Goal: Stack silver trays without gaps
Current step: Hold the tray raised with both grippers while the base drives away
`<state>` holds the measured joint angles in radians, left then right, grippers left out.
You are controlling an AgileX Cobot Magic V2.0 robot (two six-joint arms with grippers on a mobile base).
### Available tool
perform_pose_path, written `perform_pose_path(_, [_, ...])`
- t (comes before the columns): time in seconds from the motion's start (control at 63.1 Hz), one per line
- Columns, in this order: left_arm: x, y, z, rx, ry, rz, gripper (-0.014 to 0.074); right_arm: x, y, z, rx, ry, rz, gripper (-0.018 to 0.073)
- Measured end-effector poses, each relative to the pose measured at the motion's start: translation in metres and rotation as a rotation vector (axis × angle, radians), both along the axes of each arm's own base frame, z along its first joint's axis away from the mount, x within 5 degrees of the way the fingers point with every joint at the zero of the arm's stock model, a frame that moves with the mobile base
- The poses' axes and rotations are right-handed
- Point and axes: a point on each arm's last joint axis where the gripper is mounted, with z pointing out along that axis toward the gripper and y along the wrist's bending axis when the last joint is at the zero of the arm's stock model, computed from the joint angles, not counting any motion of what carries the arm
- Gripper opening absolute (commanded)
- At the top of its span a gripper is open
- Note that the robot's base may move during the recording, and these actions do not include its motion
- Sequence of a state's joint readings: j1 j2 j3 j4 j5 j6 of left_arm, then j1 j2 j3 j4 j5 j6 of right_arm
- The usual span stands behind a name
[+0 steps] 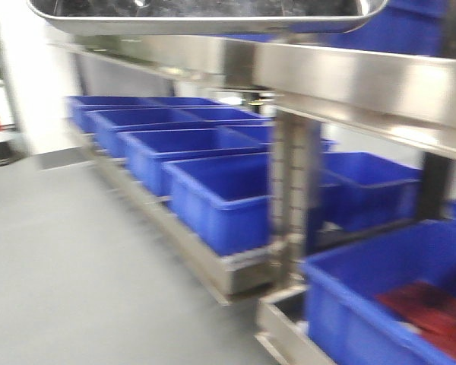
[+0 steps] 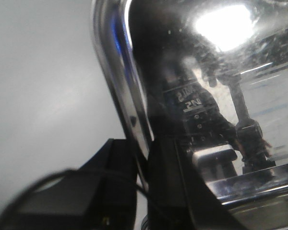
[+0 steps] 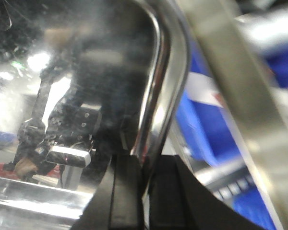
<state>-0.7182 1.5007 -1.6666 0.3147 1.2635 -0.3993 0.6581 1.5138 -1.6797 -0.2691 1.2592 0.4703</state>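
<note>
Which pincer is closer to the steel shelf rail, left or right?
Right. The right pincer, clamped on the tray rim, has the rail just beyond it. The left pincer grips the tray's other side, with only grey floor beyond.

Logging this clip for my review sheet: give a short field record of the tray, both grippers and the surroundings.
tray: one silver tray, held at the top of the front view, seen above a steel shelf rail
left gripper: shut on the tray's rim
right gripper: shut on the tray's rim
below: rows of blue bins; the nearest holds something red
second tray: none in view
</note>
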Motion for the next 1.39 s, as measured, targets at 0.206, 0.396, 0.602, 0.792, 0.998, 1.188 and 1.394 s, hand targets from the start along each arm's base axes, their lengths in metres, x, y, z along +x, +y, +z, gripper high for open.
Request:
perform_pose_path(0.206, [0.0000,0.0000,0.0000,0.000,0.000,0.000,-0.0048,0.0000,0.0000,0.0000,0.000,0.000,0.000,0.0057])
perform_pose_path(0.396, [0.0000,0.0000,0.0000,0.000,0.000,0.000,-0.0048,0.0000,0.0000,0.0000,0.000,0.000,0.000,0.0057])
perform_pose_path(0.602, [0.0000,0.0000,0.0000,0.000,0.000,0.000,-0.0048,0.0000,0.0000,0.0000,0.000,0.000,0.000,0.0057])
perform_pose_path(0.792, [0.0000,0.0000,0.0000,0.000,0.000,0.000,-0.0048,0.0000,0.0000,0.0000,0.000,0.000,0.000,0.0057])
perform_pose_path(0.998, [0.0000,0.0000,0.0000,0.000,0.000,0.000,-0.0048,0.0000,0.0000,0.0000,0.000,0.000,0.000,0.0057])
perform_pose_path(1.188, [0.0000,0.0000,0.0000,0.000,0.000,0.000,-0.0048,0.0000,0.0000,0.0000,-0.001,0.000,0.002,0.0057])
perform_pose_path(1.394, [0.0000,0.0000,0.0000,0.000,0.000,0.000,-0.0048,0.0000,0.0000,0.0000,-0.001,0.000,0.002,0.0057])
